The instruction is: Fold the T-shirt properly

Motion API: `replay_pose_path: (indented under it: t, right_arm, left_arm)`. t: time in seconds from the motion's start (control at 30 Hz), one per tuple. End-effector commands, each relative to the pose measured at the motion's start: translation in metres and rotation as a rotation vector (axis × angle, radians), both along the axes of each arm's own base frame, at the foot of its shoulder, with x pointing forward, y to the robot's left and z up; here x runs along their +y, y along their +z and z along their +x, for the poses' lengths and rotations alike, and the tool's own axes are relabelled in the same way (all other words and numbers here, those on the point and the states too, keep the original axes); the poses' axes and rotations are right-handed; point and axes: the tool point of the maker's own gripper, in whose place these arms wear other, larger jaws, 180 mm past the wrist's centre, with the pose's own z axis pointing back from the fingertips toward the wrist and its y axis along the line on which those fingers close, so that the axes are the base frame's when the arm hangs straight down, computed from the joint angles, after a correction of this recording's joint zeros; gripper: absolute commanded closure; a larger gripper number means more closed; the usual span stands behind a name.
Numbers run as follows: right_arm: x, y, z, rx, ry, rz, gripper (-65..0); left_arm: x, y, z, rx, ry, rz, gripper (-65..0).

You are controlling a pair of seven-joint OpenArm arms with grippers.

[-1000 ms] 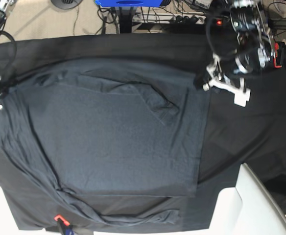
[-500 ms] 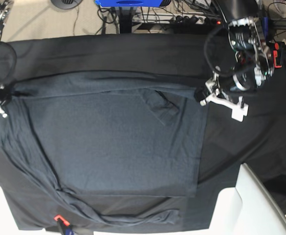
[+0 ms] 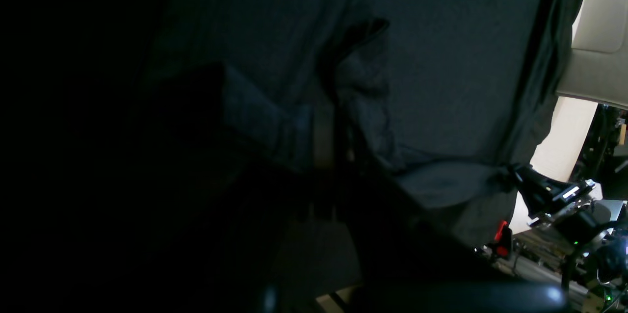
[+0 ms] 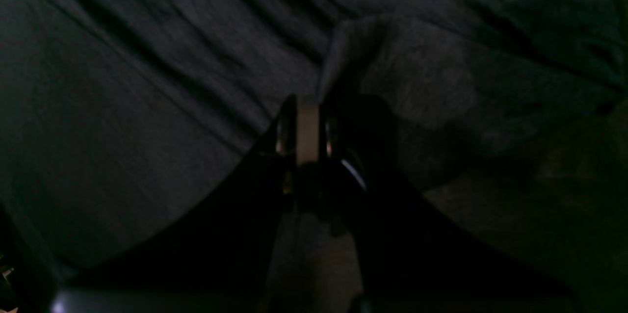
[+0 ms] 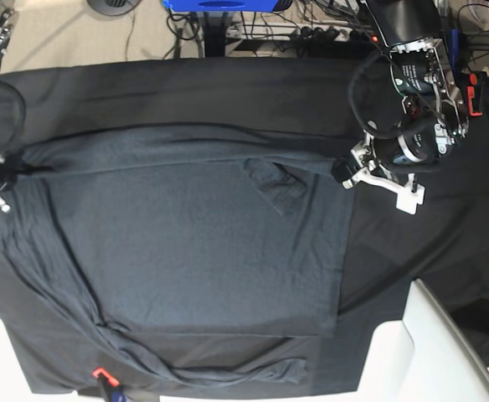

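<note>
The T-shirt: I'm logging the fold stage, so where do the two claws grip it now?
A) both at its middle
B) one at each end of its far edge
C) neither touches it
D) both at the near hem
B: the left claw and right claw pinch opposite ends of the T-shirt's far edge.

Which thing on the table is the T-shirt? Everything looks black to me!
Look at the big black tablecloth covering the table. Spread over its middle and one side is the T-shirt, its far corners pinched by the left pincer and the right pincer. It is slate-grey, slightly lighter and bluer than the cloth, with straight edges and a rumpled sleeve.
</note>
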Motion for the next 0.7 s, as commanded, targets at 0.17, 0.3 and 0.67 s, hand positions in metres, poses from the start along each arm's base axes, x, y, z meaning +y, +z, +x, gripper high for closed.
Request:
replay_pose_path:
  t: [0.17, 0.3, 0.67]
  right_arm:
    - [-0.013, 0.019, 0.018, -0.057, -0.010, -0.031, -0.5]
    - [-0.016, 0.020, 0.020, -0.071, -0.017, -0.044, -0.6]
    - [-0.021, 0.020, 0.019, -0.066, -0.065, -0.056, -20.0]
  left_arm:
    - [0.003, 0.014, 0.015, -0.056, 0.004, 0.002, 0.0]
    - [0.004, 0.017, 0.021, -0.091, 0.029, 0.008, 0.0]
    - [0.001, 0.012, 0.021, -0.086, 0.046, -0.007, 0.0]
